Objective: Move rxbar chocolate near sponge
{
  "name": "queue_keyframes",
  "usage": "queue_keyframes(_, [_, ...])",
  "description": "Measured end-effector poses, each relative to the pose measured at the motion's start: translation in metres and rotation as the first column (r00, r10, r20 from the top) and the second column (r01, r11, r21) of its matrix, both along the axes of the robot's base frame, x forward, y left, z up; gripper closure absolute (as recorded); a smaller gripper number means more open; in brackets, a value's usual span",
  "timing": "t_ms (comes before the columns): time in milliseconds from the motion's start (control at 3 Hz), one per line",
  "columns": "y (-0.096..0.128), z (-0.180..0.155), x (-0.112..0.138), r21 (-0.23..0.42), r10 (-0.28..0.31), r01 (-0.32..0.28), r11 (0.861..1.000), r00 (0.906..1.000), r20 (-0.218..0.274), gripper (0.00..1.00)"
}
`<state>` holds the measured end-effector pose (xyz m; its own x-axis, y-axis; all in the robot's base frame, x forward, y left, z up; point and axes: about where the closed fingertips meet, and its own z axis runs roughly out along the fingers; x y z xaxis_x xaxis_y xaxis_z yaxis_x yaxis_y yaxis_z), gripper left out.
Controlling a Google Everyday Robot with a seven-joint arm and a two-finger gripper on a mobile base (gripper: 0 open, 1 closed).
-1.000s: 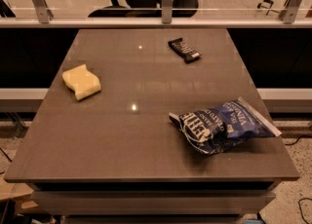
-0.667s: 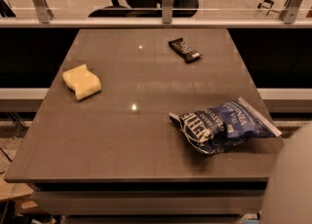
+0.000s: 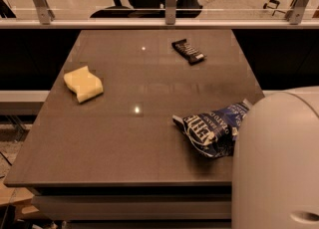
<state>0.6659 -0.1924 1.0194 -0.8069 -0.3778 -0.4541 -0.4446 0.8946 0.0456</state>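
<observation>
- Nothing of the task done so far, judging by how the things lie.
- Rxbar chocolate (image 3: 188, 51): flat on the table (image 3: 114, 163), at the far side, a little right of the middle and near the far edge. Turned at a slant. Touched by nothing.
- Sponge (image 3: 83, 83): on the left part of the table, nearer to the camera than the bar. Well apart from the bar, with bare tabletop between the two.
- Dark-blue chip bag (image 3: 212, 128): crumpled, on the right near part of the table, far from both the bar and the sponge. Right end hidden behind the robot arm (image 3: 276, 166).
- Of the robot, a big white rounded piece of arm to be seen, filling the lower right corner, beside the table's right near edge.
- Gripper not in view. Impossible to tell how far open it is. Surely not holding the bar, since the bar lies free on the table.
- Left to do, as a judgement: bring the gripper over the far side of the table, come down on the bar, close on it, lift, carry to the left and toward the camera, put down just beside the sponge, let go.
- So the whole of reach, grasp, carry and release not yet done.
</observation>
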Motion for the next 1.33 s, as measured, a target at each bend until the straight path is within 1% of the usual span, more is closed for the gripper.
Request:
queue_keyframes(333, [0.018, -0.021, 0.019, 0.06, 0.031, -0.031, 0.998, 0.9995, -0.006, 0.0])
queue_keyframes(667, [0.042, -0.042, 0.032, 0.122, 0.074, -0.071, 0.99, 0.997, -0.024, 0.0])
queue_keyframes(1000, [0.067, -0.061, 0.04, 0.177, 0.108, -0.098, 0.979, 0.9931, -0.046, 0.0])
queue_keyframes(1333, [0.082, -0.074, 0.042, 0.188, 0.123, -0.107, 0.976, 0.9893, -0.078, 0.0])
